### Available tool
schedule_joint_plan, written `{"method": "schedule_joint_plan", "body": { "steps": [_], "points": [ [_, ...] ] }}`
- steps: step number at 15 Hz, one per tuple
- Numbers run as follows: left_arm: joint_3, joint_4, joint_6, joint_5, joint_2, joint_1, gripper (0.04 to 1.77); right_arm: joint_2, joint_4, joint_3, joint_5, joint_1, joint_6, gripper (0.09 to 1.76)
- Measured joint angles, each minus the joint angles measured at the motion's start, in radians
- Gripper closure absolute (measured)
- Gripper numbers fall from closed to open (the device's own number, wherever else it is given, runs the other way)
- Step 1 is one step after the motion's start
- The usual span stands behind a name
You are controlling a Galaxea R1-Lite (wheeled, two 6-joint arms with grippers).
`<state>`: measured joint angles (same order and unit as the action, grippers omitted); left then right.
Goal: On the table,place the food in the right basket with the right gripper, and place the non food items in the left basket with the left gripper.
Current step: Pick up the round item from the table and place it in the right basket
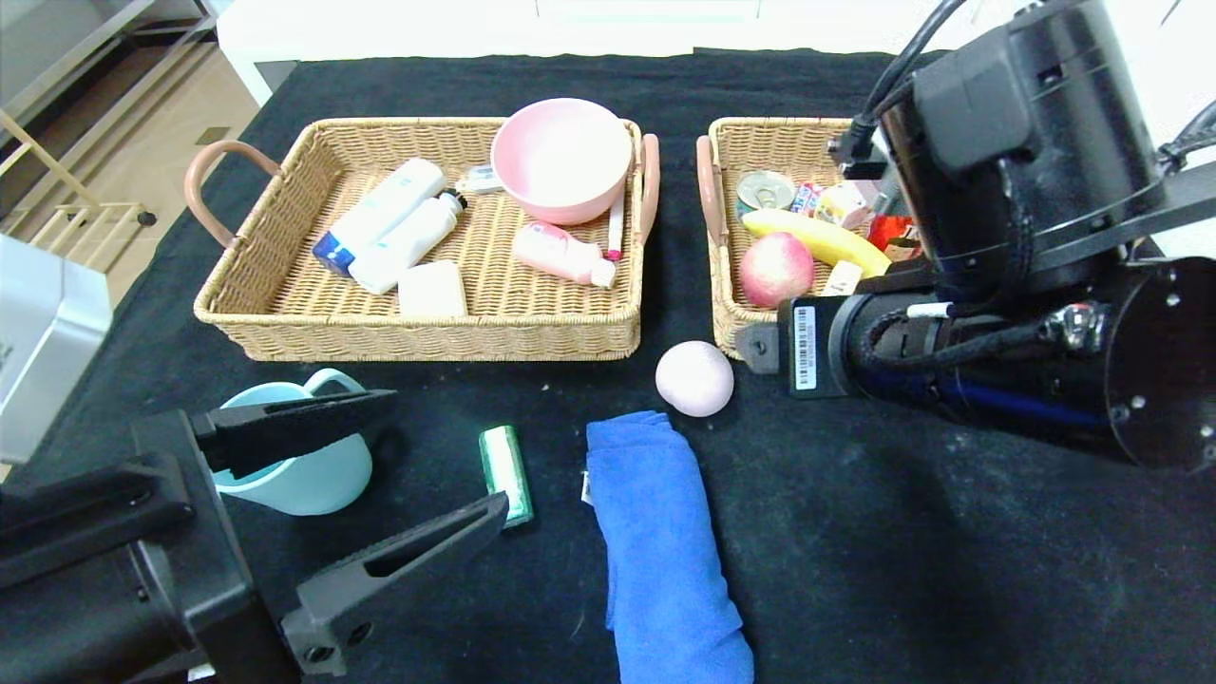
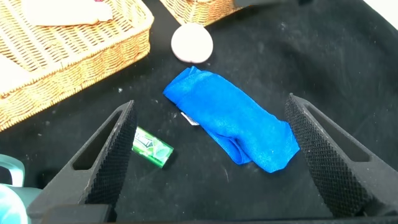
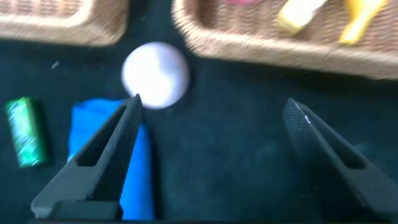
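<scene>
On the black table in front of the baskets lie a pale pink ball (image 1: 694, 378), a rolled blue towel (image 1: 660, 532), a green gum pack (image 1: 505, 461) and a light blue cup (image 1: 304, 475). My left gripper (image 1: 448, 454) hovers open above the gum pack, empty; in the left wrist view it (image 2: 210, 106) frames the towel (image 2: 230, 121) and pack (image 2: 151, 147). My right gripper (image 3: 212, 102) stands open over bare cloth near the ball (image 3: 155, 74). The right arm (image 1: 997, 285) hides its fingers in the head view.
The left basket (image 1: 285, 313) holds a pink bowl (image 1: 562, 157), white bottles and a soap bar. The right basket (image 1: 722, 313) holds an apple (image 1: 774, 269), a banana (image 1: 817, 237), a can and packets. A grey box (image 1: 43, 332) stands at the table's left edge.
</scene>
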<state>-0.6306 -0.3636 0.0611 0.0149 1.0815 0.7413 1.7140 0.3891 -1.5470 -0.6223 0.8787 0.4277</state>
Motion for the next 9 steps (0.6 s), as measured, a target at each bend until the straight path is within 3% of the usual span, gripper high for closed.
{"method": "schedule_joint_plan", "body": {
  "steps": [4, 9],
  "points": [
    [0.0, 0.001, 0.0, 0.001, 0.003, 0.0, 0.09, 0.06, -0.001, -0.003, -0.004, 0.063, 0.061, 0.17],
    [0.0, 0.001, 0.0, 0.001, 0.003, 0.001, 0.09, 0.148, -0.004, -0.072, -0.031, 0.077, 0.118, 0.15]
  ]
}}
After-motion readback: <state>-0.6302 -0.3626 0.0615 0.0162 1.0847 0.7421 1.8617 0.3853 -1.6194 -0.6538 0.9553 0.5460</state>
